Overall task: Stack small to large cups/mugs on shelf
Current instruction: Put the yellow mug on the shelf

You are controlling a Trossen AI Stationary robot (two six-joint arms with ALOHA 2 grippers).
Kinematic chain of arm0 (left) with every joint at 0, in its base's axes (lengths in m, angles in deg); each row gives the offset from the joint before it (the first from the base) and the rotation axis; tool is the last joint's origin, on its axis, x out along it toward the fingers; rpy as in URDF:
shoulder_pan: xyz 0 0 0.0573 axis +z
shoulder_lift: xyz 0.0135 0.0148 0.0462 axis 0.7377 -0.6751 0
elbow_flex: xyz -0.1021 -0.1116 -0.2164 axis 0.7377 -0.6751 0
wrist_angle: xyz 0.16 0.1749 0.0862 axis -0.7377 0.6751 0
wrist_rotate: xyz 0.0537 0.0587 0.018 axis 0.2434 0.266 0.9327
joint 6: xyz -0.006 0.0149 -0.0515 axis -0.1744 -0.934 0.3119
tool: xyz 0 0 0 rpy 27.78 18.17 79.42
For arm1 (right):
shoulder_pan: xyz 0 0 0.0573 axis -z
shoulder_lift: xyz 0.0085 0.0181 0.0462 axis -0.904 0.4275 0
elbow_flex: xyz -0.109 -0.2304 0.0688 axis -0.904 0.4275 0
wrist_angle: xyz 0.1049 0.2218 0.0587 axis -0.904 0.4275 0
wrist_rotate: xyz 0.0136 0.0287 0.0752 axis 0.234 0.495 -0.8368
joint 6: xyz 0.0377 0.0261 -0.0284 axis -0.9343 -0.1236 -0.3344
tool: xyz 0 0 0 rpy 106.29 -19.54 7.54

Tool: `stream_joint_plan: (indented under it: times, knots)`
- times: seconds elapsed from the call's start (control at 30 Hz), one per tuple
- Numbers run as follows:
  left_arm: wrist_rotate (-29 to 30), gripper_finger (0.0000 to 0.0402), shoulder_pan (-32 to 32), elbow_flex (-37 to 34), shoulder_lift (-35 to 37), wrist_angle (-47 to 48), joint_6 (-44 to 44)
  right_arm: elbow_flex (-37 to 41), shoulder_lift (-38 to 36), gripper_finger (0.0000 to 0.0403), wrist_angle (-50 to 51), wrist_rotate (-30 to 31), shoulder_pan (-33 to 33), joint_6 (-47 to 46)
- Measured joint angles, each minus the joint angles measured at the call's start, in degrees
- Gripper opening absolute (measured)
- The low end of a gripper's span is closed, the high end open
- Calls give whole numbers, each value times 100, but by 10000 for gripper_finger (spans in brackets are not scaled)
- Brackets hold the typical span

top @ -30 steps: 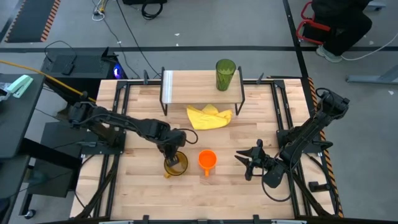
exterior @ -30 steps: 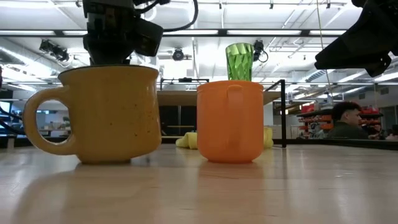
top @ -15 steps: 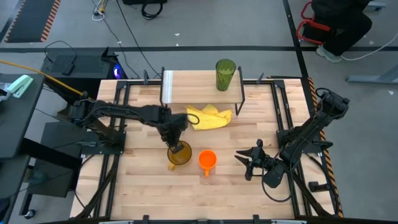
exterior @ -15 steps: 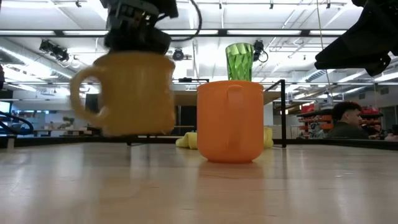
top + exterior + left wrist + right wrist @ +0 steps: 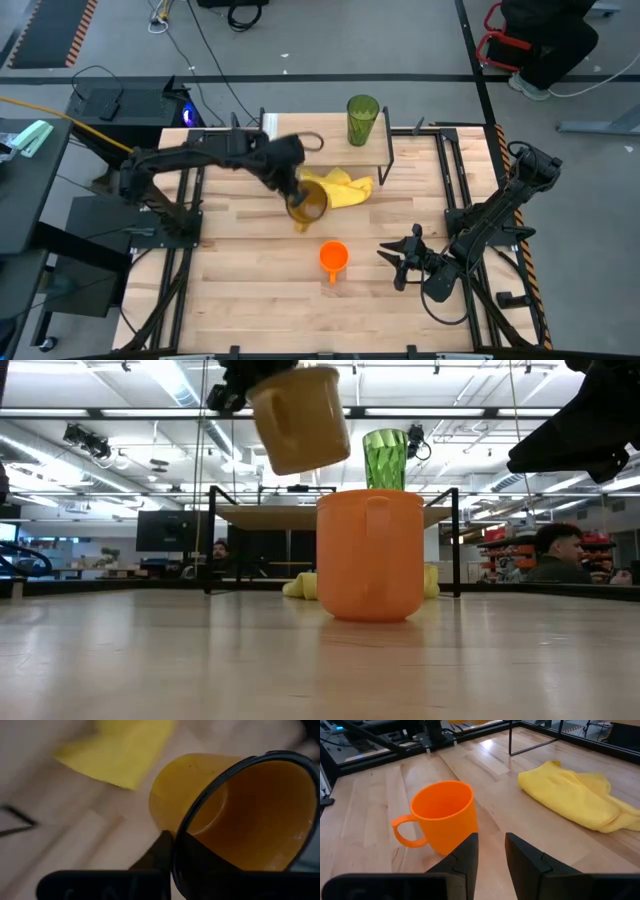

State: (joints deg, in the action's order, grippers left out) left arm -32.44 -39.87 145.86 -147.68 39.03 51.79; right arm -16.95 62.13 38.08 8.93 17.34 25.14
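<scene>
The amber-yellow mug (image 5: pixel 310 205) is up in the air, shut in my left gripper (image 5: pixel 298 195), just in front of the shelf (image 5: pixel 330 140) and beside the yellow cloth (image 5: pixel 342 188). In the low view this mug (image 5: pixel 300 420) is tilted, higher than the shelf board (image 5: pixel 300 512). The green tumbler (image 5: pixel 362 120) stands upright on the shelf's right end. The small orange mug (image 5: pixel 333 257) stands on the table. My right gripper (image 5: pixel 398 262) waits open, low over the table to the right of the orange mug (image 5: pixel 445 817). My left gripper (image 5: pixel 172 850) holds the amber mug by its rim wall (image 5: pixel 185 827), one finger inside the cup and one outside. The fingers come from above, slanting from the table's left. The mug is lifted clear and tilted, hanging below the fingers.
The yellow cloth (image 5: pixel 580 795) lies crumpled on the table under the shelf's front edge. Black rails run along both table sides (image 5: pixel 455 200). Bare wood lies around the orange mug. A person (image 5: pixel 555 555) sits in the room beyond the table.
My left gripper has lifted the amber mug off the table beside the orange mug and carried it up and toward the far edge, near the shelf. The mug has tipped from upright to tilted on the way.
</scene>
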Motion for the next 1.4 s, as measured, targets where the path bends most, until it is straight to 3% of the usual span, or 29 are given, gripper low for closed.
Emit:
stream_joint_plan:
  times: [0.17, 0.47, 0.73, 1.0, 1.4]
  knots:
    - [274, 22, 467, 779, -512, 708, 29, 0, 0, 105, -2, -10, -1, 20]
    - [16, 22, 1391, 2381, -1729, 1362, -553, 0, 0, 105, -7, -170, -2, -6]
    - [-115, 22, 2137, 3790, -2214, 1861, -839, 0, 0, 105, -5, -204, 8, 2]
    - [-216, 22, 2711, 3765, -2313, 1799, -1022, 0, 0, 105, -2, -537, 476, 245]
    - [-630, 22, 2823, 3763, -2733, 1840, -1122, 0, 0, 105, 15, -1061, 942, 636]
